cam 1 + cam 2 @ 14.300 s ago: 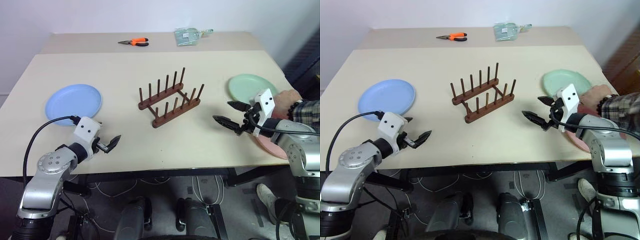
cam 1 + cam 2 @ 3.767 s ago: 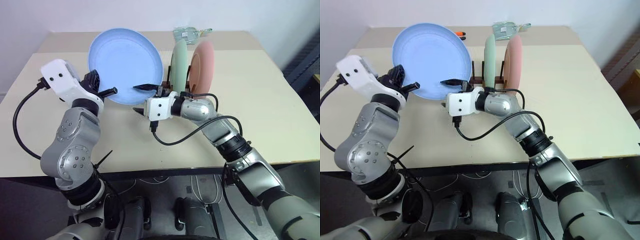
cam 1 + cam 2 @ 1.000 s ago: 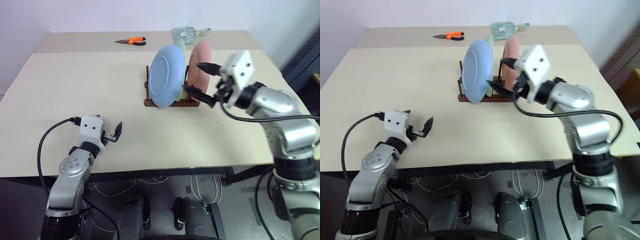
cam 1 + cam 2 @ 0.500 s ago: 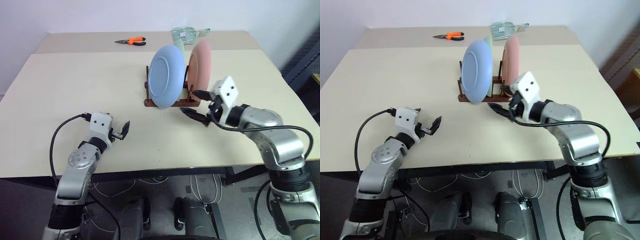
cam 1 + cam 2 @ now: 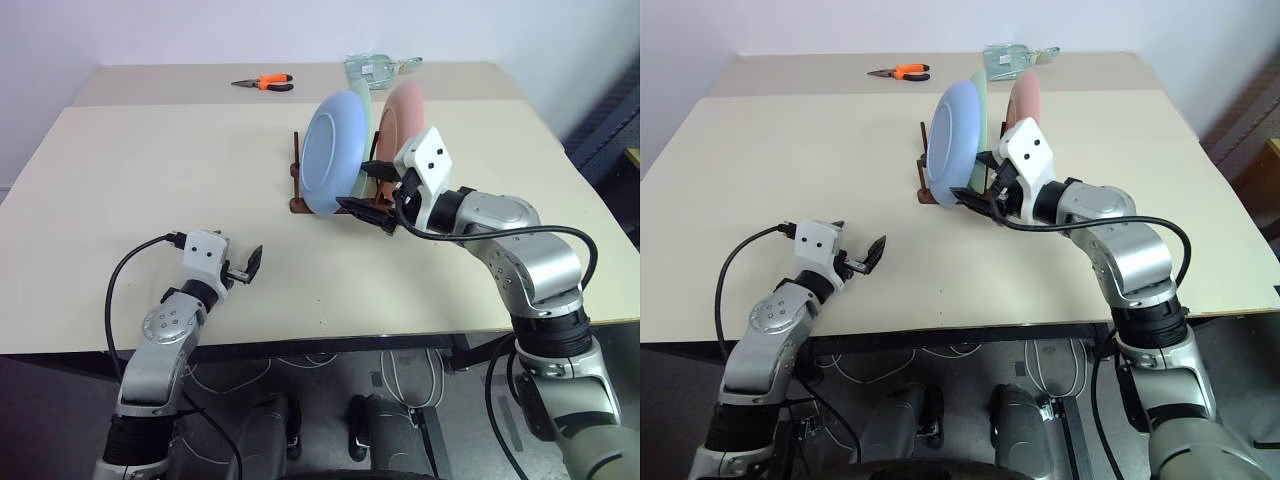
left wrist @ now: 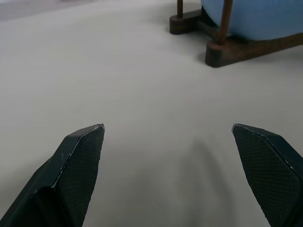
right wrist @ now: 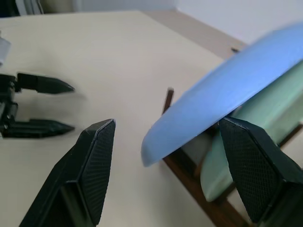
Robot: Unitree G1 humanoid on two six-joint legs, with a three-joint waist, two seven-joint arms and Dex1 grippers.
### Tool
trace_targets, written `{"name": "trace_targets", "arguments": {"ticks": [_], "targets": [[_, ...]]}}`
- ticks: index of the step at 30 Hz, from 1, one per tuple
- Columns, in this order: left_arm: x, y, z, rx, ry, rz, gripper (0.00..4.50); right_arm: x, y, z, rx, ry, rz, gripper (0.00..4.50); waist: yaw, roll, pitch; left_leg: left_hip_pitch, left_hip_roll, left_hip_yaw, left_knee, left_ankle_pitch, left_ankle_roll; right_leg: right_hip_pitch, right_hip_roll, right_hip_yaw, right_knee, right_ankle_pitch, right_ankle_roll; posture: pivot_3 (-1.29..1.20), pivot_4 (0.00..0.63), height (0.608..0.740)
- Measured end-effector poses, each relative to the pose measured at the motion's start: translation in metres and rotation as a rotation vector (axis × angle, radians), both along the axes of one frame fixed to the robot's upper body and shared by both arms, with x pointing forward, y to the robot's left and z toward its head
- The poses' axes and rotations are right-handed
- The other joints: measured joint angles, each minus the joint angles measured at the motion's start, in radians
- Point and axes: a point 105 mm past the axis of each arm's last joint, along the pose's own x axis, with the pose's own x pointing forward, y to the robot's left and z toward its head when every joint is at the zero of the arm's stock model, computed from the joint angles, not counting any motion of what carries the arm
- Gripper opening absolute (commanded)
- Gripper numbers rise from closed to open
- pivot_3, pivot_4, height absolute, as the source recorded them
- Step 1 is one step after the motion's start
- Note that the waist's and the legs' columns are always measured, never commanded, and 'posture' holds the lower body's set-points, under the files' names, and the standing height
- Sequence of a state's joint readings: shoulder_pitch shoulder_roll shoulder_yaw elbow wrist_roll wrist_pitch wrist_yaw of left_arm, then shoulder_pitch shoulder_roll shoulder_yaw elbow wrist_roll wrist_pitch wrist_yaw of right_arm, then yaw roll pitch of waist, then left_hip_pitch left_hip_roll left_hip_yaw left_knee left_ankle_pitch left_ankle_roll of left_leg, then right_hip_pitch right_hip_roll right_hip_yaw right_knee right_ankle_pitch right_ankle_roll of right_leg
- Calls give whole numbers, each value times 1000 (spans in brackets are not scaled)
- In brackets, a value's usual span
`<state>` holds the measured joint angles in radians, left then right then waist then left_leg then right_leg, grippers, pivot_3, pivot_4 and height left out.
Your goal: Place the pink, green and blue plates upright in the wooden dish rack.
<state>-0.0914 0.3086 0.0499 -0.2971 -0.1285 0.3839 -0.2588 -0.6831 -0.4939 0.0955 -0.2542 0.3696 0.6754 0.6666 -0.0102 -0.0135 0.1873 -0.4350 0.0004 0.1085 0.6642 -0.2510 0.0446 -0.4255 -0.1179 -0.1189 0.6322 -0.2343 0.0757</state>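
Observation:
The wooden dish rack (image 5: 298,205) stands mid-table with three plates upright in it. The blue plate (image 5: 335,152) leans at the front, the green plate (image 7: 246,123) sits just behind it, and the pink plate (image 5: 405,108) is furthest right. My right gripper (image 5: 363,188) is open at the blue plate's lower right rim, one finger on either side of it in the right wrist view. Low over the bare table near the front left, my left gripper (image 5: 246,266) is open and empty, pointing toward the rack (image 6: 236,47).
Orange-handled pliers (image 5: 270,83) and a pale green packet (image 5: 375,70) lie on the far table behind the rack. The table's front edge runs below my left arm.
My right gripper has swung left and up from the pink plate's side to the blue plate's lower rim. The left gripper has stayed almost still.

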Motion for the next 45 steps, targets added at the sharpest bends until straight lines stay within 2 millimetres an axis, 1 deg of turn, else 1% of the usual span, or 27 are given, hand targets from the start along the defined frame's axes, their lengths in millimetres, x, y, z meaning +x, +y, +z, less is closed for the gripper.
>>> {"name": "trace_targets", "arguments": {"ticks": [4,12,18,22,25,28,31,36,40,45], "targets": [[0,-5,-1,-4,-1,-5,4437,3,8,5,2,2,8,3515,1,0,0,0,0,0,0,0,0,0,0,0,0,0,0,0,150,740],[-1,-13,-1,-19,-1,-21,4437,15,9,9,4,-4,-37,3515,-1,0,0,0,0,0,0,0,0,0,0,0,0,0,0,0,150,740],[0,-15,-1,-19,-4,-24,4437,17,21,21,3,-50,-15,3515,-1,0,0,0,0,0,0,0,0,0,0,0,0,0,0,0,150,740],[0,-15,-1,-17,-6,-22,4437,16,21,22,-7,-56,-8,3515,0,0,0,0,0,0,0,0,0,0,0,0,0,0,0,0,150,740],[0,-15,0,-18,-7,-21,4437,11,13,25,-45,-78,0,3515,1,0,0,0,0,0,0,0,0,0,0,0,0,0,0,0,150,740],[0,-15,0,-17,-8,-21,4437,6,4,20,-73,-70,3,3515,0,0,0,0,0,0,0,0,0,0,0,0,0,0,0,0,150,740],[1,-16,1,-17,-10,-25,4437,3,3,8,-85,-33,8,3515,-3,0,0,0,0,0,0,0,0,0,0,0,0,0,0,0,150,740],[4,-19,8,-20,-32,-33,4437,10,10,-2,-82,5,-23,3515,-2,0,0,0,0,0,0,0,0,0,0,0,1,0,0,0,150,740],[4,-19,6,-21,-28,-32,4437,19,10,-8,-96,28,-55,3515,0,0,0,0,0,0,0,0,0,0,0,0,0,0,0,0,150,740],[3,-19,5,-19,-25,-35,4437,26,17,-10,-98,29,-53,3515,-2,0,0,0,0,0,0,0,0,0,0,0,1,0,0,0,150,740]]}}
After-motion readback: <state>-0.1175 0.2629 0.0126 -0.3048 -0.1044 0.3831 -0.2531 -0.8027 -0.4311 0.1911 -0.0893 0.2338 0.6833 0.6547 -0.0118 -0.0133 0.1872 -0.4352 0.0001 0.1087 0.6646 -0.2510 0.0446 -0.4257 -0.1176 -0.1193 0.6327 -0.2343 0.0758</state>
